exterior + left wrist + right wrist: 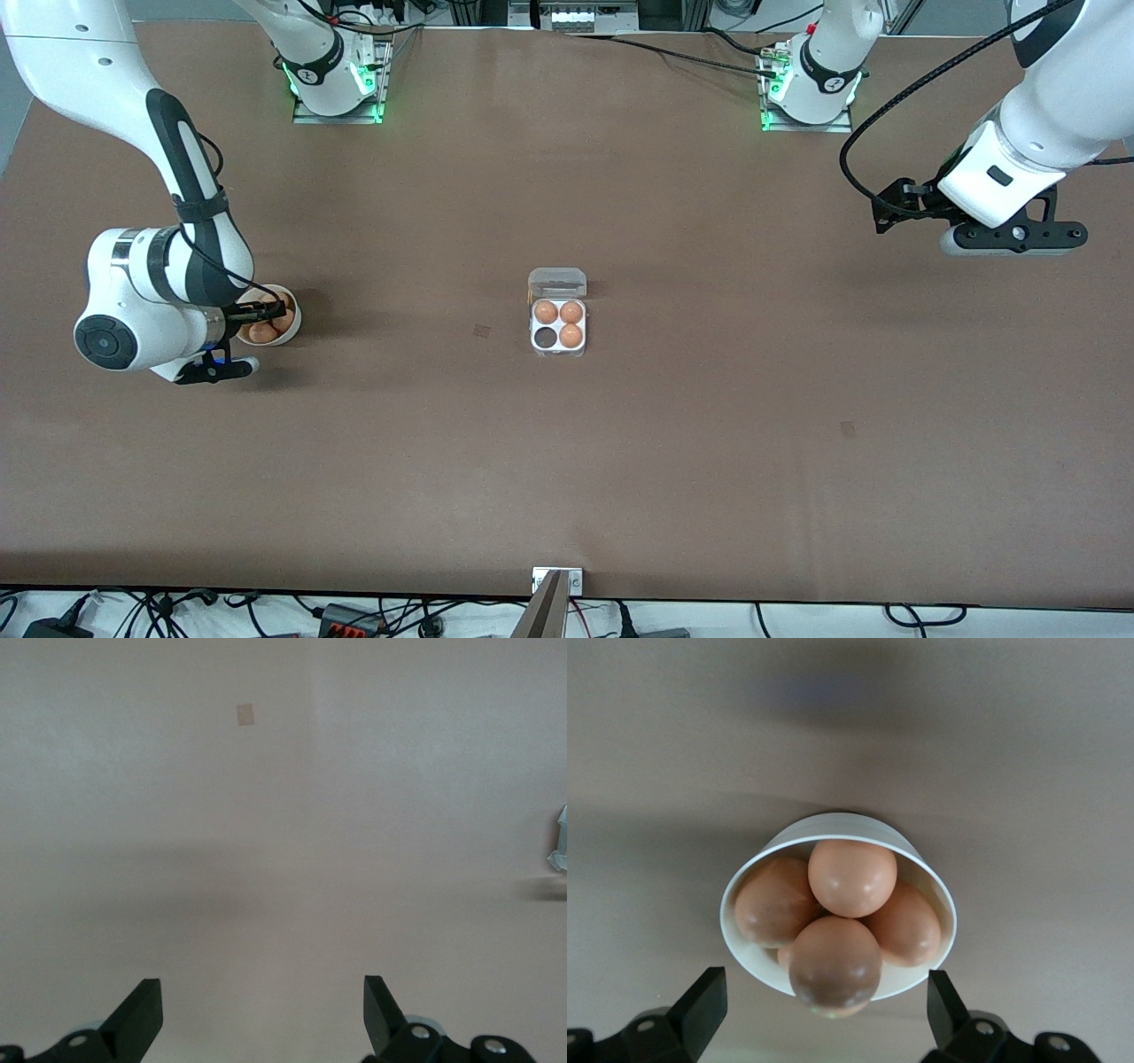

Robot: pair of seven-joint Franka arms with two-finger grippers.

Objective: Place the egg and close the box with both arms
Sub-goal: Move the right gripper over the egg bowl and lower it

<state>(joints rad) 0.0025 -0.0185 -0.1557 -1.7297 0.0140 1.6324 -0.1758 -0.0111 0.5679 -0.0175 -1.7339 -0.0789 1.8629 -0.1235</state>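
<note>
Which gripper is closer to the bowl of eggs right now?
The right. The right gripper hangs directly over the white bowl of brown eggs, jaws open. The left gripper waits open over bare table at the left arm's end.

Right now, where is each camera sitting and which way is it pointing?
Front view: high across the table, facing both arm bases; shows the box mid-table.
Left wrist view: on the left arm, looking down at bare table past the open left gripper.
Right wrist view: on the right arm, looking down past the open right gripper at the bowl of eggs.
Shared: front and right wrist views both show the bowl.
</note>
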